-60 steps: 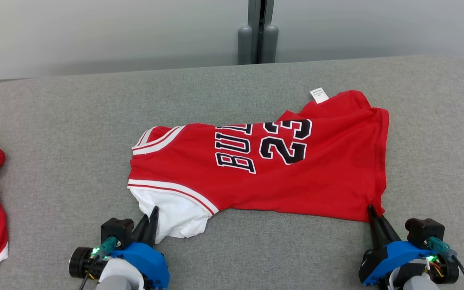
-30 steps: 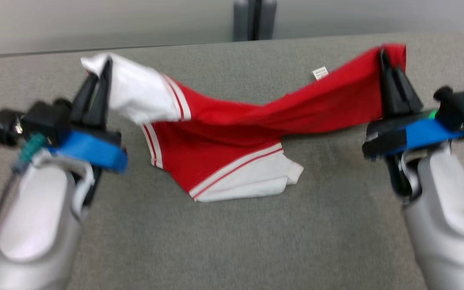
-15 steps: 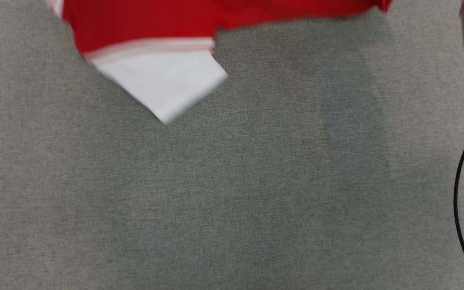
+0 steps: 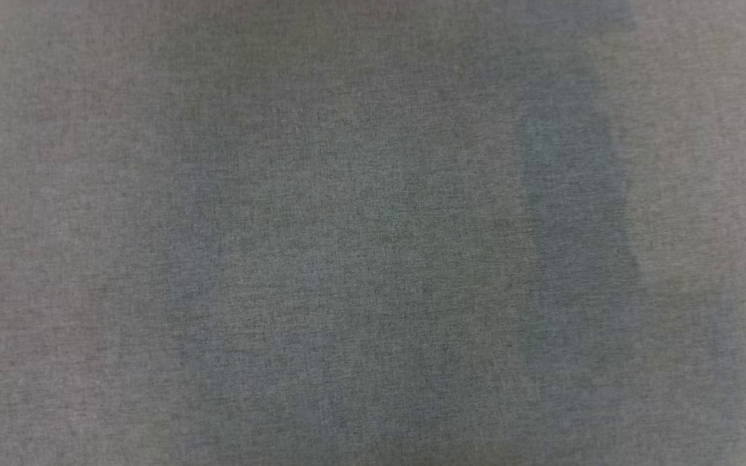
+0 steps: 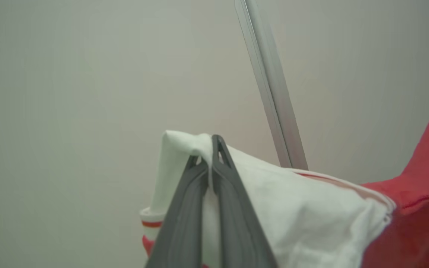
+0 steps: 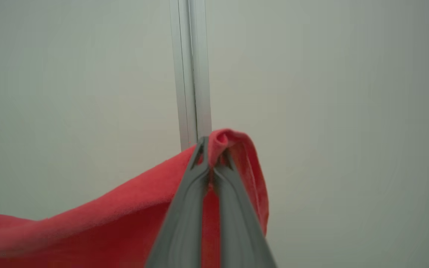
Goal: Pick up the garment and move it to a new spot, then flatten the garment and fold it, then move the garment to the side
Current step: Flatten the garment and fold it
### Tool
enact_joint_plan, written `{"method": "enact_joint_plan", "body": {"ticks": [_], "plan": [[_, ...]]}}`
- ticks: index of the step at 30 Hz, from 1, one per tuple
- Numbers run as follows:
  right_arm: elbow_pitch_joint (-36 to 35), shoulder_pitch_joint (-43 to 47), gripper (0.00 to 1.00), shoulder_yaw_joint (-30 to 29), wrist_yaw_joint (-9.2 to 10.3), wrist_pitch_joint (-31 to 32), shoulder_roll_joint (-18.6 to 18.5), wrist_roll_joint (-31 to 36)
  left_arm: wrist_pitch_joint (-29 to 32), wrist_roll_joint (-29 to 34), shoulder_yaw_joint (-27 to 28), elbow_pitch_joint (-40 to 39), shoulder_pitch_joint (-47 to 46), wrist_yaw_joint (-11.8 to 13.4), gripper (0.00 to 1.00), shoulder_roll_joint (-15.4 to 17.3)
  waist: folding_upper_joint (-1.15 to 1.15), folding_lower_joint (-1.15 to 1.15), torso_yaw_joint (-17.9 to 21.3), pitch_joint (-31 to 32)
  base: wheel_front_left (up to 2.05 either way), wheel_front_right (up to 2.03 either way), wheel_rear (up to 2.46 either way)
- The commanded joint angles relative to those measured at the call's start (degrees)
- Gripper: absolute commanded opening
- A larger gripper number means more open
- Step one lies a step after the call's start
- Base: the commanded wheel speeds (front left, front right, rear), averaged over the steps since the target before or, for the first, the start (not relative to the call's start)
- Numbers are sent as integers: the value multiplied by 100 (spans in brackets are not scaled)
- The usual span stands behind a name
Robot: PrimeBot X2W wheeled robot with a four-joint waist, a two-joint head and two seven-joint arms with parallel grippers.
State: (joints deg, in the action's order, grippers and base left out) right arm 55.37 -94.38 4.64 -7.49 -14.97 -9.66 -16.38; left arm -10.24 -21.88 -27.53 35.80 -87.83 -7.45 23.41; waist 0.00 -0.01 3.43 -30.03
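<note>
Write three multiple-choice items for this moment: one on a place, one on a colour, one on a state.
1. Where does the left gripper hold the garment?
A. on its white part
B. on the printed number
C. on the label

2. What colour is the cloth in the right gripper?
A. white
B. black
C. red

3. How do the right gripper's jaws stand?
A. wide open
B. shut on the garment
C. shut on nothing

Answers:
1 A: the left wrist view shows white cloth draped over its tips.
2 C: a red fold sits at its tips.
3 B: the jaws meet with cloth pinched between them.
</note>
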Motion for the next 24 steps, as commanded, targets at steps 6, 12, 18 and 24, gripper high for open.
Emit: {"method": "enact_joint_plan", "body": {"ticks": [6, 12, 18, 24], "plan": [[-330, 862, 0, 81, -1, -24, -148, -162, -334, -280, 76, 12, 944, 129, 0, -149, 0, 1, -194, -329, 0, 0, 0], [-1211, 2445, 0, 148, -1, -25, -241, -310, -495, -578, 386, -370, 2502, 352, 0, -234, 0, 1, -223, -133, 0, 0, 0], [-2021, 4226, 0, 234, -1, -25, -252, -567, -498, -530, 772, -1245, 4357, 571, 0, -414, 0, 1, -215, 308, 0, 0, 0], [-2526, 5780, 0, 259, -1, -26, -192, -784, -500, -368, 985, -1927, 6067, 743, 0, -735, 0, 1, -203, 801, 0, 0, 0]]}}
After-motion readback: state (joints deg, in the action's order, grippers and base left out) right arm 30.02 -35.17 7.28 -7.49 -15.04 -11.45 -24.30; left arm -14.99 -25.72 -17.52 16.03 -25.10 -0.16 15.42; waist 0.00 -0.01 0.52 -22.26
